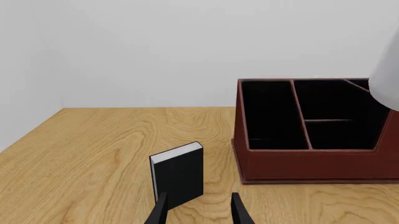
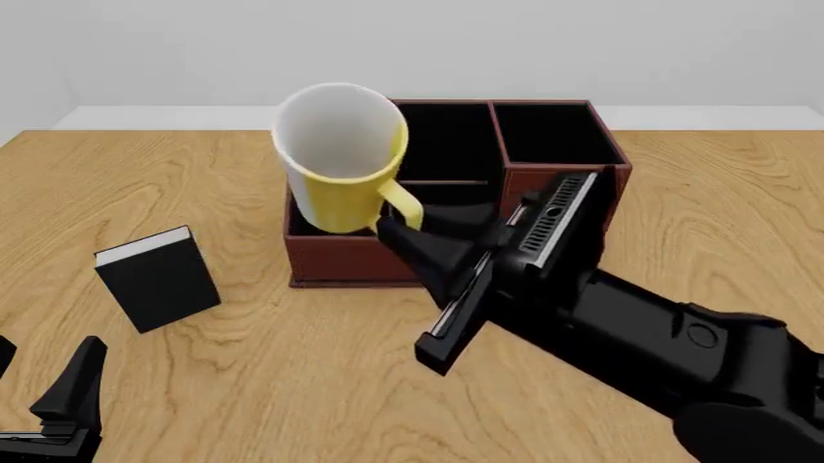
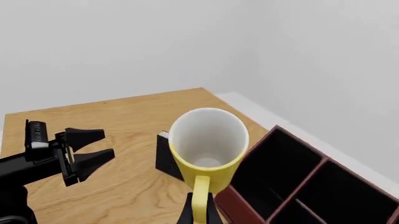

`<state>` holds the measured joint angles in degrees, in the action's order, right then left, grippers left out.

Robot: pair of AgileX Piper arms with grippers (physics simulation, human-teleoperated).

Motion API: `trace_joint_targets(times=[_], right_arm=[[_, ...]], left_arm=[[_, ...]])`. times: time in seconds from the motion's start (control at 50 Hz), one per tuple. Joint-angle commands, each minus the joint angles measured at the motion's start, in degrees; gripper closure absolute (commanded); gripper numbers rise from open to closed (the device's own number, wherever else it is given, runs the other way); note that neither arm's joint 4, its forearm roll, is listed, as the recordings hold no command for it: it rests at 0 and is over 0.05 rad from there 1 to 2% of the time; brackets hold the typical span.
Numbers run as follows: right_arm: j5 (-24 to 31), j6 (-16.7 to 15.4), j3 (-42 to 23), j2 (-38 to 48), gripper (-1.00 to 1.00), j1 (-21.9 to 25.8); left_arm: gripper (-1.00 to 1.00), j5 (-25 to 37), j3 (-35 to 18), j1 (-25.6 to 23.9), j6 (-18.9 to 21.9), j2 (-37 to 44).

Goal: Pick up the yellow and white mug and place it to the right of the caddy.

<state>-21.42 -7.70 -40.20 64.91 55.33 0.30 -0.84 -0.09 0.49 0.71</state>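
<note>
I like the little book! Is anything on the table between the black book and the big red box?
No. In the front view, only bare wooden table lies between the black book and the caddy.

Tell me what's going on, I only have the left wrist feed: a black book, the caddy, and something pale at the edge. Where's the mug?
Observer: The yellow and white mug is in the air, in front of the caddy's left half in the front view. That pale shape is probably it.
Operator: Who's holding it?
Observer: The right hand, shut on the mug's yellow handle.
Operator: Is it level?
Observer: No, it's tilted, with its white inside facing the front camera.
Operator: And my left hand?
Observer: The left hand is open, low at the near left of the table, on the near side of the black book, holding nothing.
</note>
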Motion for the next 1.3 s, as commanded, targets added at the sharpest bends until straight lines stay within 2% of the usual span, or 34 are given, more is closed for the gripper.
trace_joint_targets(times=[0.02,0.3,0.4,0.42,1.3], right_arm=[[2.4,0.0,0.2,-3.9,1.0,-2.1],[3.9,0.0,0.4,-6.6,1.0,-3.3],[4.0,-1.4,0.7,-7.6,1.0,-4.2],[4.7,-0.5,0.2,-8.0,1.0,-4.5],[10.2,-1.0,2.4,-17.4,1.0,-13.7]], left_arm=[[-1.0,0.0,0.0,0.0,0.0,0.0],[-1.0,0.0,0.0,0.0,0.0,0.0],[-1.0,0.0,0.0,0.0,0.0,0.0],[-1.0,0.0,0.0,0.0,0.0,0.0],[-1.0,0.0,0.0,0.0,0.0,0.0]])
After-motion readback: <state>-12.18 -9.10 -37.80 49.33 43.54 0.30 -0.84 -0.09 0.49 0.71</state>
